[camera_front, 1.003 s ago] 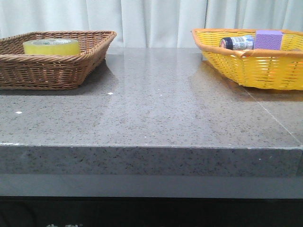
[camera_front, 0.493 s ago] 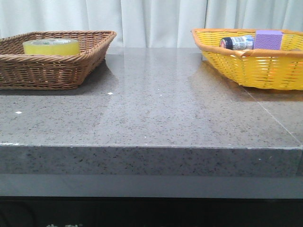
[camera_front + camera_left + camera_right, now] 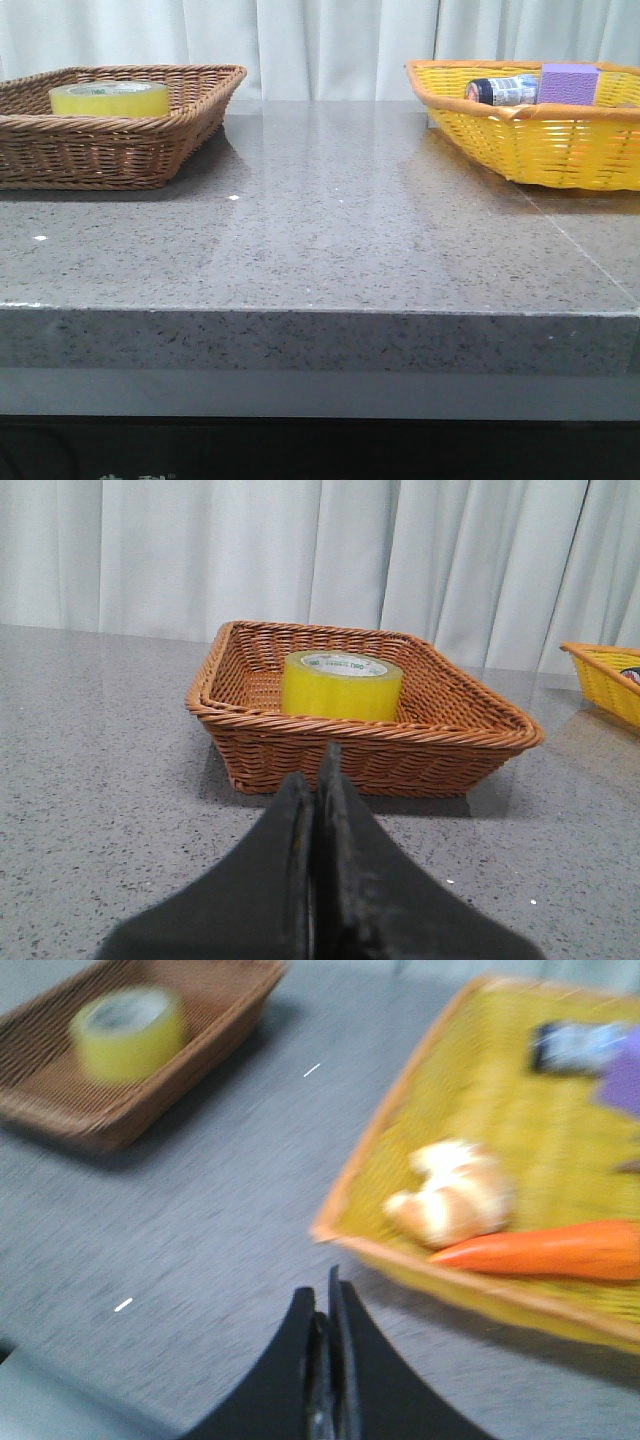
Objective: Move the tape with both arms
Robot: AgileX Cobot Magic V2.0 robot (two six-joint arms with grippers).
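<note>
The tape (image 3: 109, 98), a wide yellow roll with a white core, lies flat inside the brown wicker basket (image 3: 150, 150) at the table's back left. In the left wrist view the tape (image 3: 342, 685) sits in that basket (image 3: 420, 755), and my left gripper (image 3: 314, 775) is shut and empty over bare table just short of the basket's near wall. The right wrist view is blurred; there my right gripper (image 3: 322, 1295) is shut and empty above the table near the yellow basket's rim, with the tape (image 3: 128, 1030) far off. Neither arm shows in the front view.
A yellow wicker basket (image 3: 540, 150) stands at the back right holding a small dark-capped bottle (image 3: 500, 90) and a purple block (image 3: 568, 83). The right wrist view also shows a carrot (image 3: 545, 1250) and a pale lumpy item (image 3: 455, 1198) in that basket (image 3: 380, 1190). White curtains hang behind.
</note>
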